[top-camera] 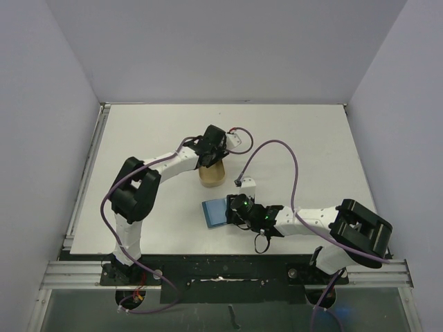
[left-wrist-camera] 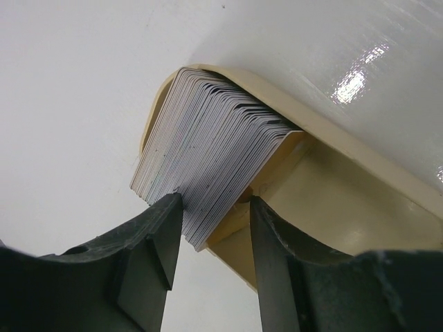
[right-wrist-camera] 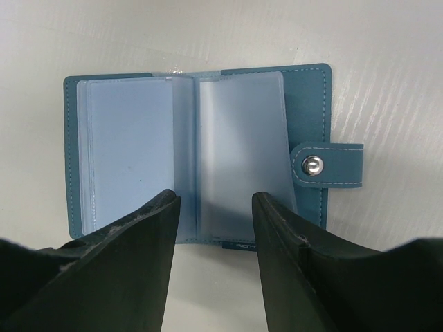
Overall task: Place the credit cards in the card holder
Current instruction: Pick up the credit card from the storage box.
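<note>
The credit cards [left-wrist-camera: 208, 152] stand as a thick grey-white stack on edge in a tan oblong tray [left-wrist-camera: 346, 200]. My left gripper [left-wrist-camera: 216, 207] is open around the stack's near corner. Its left finger [left-wrist-camera: 163, 235] touches the stack's outer face, while tan tray shows between the cards and the right finger. From above, this gripper [top-camera: 210, 160] hangs over the tray [top-camera: 212, 178]. The teal card holder [right-wrist-camera: 304, 104] lies flat and open on the table, clear pockets up, snap tab [right-wrist-camera: 325, 164] to the right. My right gripper [right-wrist-camera: 214, 200] stands open over its near edge, holding nothing. In the top view the card holder [top-camera: 214, 212] lies just left of that gripper [top-camera: 232, 211].
The white table [top-camera: 291, 138] has grey walls behind and at both sides. The tray stands about a hand's width beyond the card holder. Purple cables [top-camera: 294, 173] loop above the right arm.
</note>
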Tool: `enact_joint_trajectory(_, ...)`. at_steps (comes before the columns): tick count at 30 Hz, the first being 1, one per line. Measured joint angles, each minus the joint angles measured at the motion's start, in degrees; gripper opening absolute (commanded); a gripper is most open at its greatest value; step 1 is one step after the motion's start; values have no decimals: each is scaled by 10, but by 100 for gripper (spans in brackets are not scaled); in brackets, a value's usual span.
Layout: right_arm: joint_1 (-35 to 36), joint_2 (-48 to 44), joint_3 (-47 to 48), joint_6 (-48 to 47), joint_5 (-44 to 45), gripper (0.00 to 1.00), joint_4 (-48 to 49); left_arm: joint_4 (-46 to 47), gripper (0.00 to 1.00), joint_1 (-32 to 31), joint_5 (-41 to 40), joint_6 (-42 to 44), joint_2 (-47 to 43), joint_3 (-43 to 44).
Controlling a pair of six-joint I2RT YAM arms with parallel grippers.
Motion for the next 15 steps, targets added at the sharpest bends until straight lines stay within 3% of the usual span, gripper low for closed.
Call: enact_joint_trajectory(15,0,0,0,2,0,47,-2,-1,30,-8,-17,2,0,0)
